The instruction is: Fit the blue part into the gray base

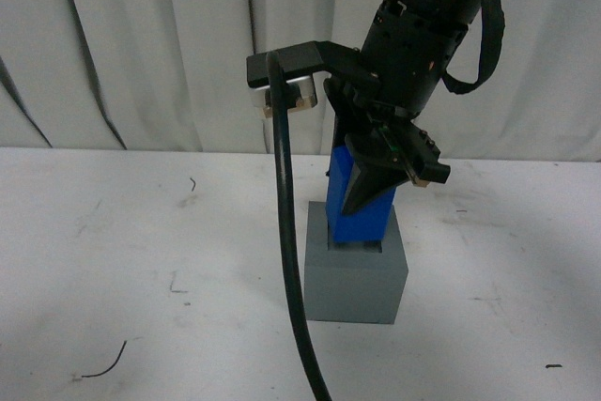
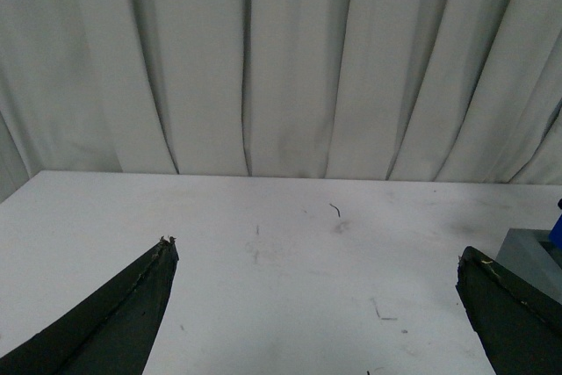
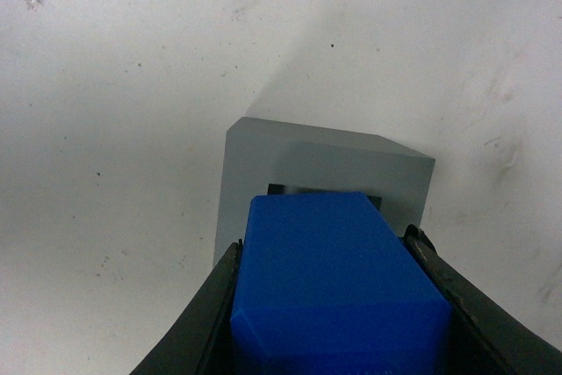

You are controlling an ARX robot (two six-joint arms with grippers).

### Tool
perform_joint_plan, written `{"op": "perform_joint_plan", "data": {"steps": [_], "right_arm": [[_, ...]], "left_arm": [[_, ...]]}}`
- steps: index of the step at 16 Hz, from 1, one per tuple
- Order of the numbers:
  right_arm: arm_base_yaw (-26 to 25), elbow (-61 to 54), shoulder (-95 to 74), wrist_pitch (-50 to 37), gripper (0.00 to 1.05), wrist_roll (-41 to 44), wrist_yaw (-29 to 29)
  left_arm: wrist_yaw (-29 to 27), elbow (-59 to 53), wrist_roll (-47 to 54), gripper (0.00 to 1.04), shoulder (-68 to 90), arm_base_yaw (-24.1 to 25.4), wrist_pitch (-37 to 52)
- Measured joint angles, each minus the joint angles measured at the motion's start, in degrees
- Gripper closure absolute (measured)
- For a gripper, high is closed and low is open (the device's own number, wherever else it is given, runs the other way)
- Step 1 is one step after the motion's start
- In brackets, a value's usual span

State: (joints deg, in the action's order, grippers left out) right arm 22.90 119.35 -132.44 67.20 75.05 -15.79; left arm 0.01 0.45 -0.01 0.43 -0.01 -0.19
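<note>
Here, the right claw (image 1: 392,176) of the ARX robot was clamped on the blue part (image 1: 362,218), one finger on each of two opposite sides, holding it directly over the gray base (image 1: 357,274) on the white table (image 1: 113,260). The block's long axis ran close to upright, in line with the claw and pointing down at the square recess in the cube's top. In the front view its lower end met the mouth of that recess, with thin dark gaps showing at either side. How deep it had gone in could not be told.

From the right wrist, the blue part (image 3: 338,278) filled the space between the right claw (image 3: 325,248) fingers. Beyond it lay the gray base (image 3: 263,164), with slivers of the dark recess (image 3: 277,188) showing at both corners of the block. This suggested the two were nearly squared up.

The remaining move appeared to be a straight push down along that axis. Any lean would likely jam the block on the recess edge.

The left claw (image 2: 316,261) had its fingers wide apart, holding nothing. It was well above the table, with the gray base (image 2: 531,256) at the edge of its view, so the right arm was plainly the nearer. A black cable (image 1: 286,232) hung in front of the cube's left side, and a pale curtain (image 1: 141,44) closed off the background.
</note>
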Motion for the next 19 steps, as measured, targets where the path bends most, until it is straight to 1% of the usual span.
{"op": "perform_joint_plan", "data": {"steps": [3,7,14,16,19], "right_arm": [[0.48,-3.15,0.0,-1.99,0.58,-2.97,0.81],[-0.44,-3.06,0.0,-2.14,0.58,-0.13,0.39],[-1.27,-3.34,-0.26,-5.01,0.58,-0.02,0.17],[-1.14,-3.63,-0.26,-5.84,0.58,-1.4,0.07],[-0.39,-3.67,-0.2,-4.63,0.58,-4.59,-0.04]], "left_arm": [[-0.02,0.0,0.0,0.07,0.0,0.0,0.0],[-0.02,0.0,0.0,0.07,0.0,0.0,0.0],[-0.02,0.0,0.0,0.07,0.0,0.0,0.0],[-0.02,0.0,0.0,0.07,0.0,0.0,0.0],[-0.02,0.0,0.0,0.07,0.0,0.0,0.0]]}}
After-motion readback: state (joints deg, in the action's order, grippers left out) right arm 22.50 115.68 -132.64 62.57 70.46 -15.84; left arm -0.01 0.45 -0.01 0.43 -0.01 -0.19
